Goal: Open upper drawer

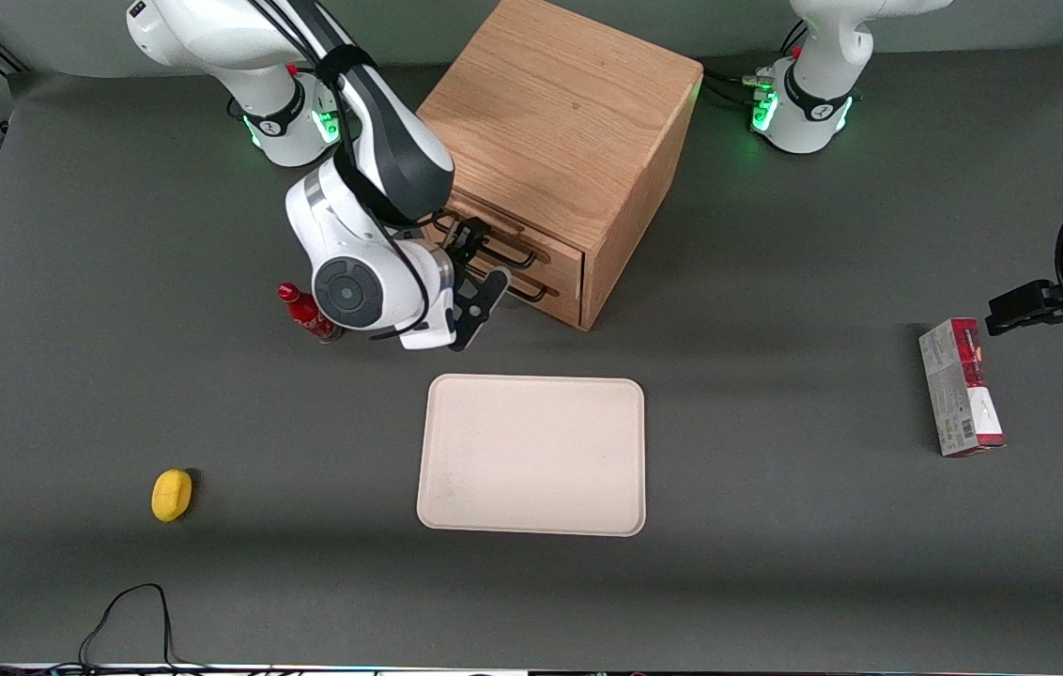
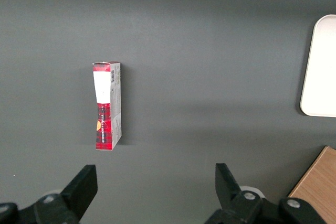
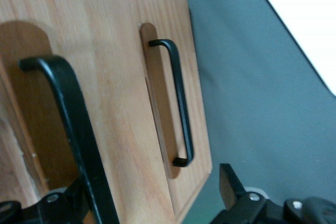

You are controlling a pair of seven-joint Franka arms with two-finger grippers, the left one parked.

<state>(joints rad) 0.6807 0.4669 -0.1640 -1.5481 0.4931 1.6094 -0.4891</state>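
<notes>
Partly hidden by the working arm's white wrist, the upper drawer [image 1: 531, 246] sits in the front of the oak cabinet [image 1: 560, 113], its front flush with the lower drawer [image 1: 546, 286] beneath it, so it looks shut. The gripper [image 1: 480, 268] hangs right in front of the cabinet with its fingers apart, one on each side of the upper drawer's black handle [image 3: 73, 129], not visibly pressing on it; the lower handle [image 3: 176, 103] is free. A red bottle [image 1: 306, 314] beside the cabinet is half covered by the arm. Nearer the camera than the cabinet lies a cream tray [image 1: 531, 455]; a yellow lemon-like thing [image 1: 172, 494] lies nearer still, toward the working arm's end. A red and white carton [image 1: 959, 387] lies toward the parked arm's end. The desk [image 1: 776, 563] is dark grey and matte, a black cable [image 1: 132, 620] at its near edge
</notes>
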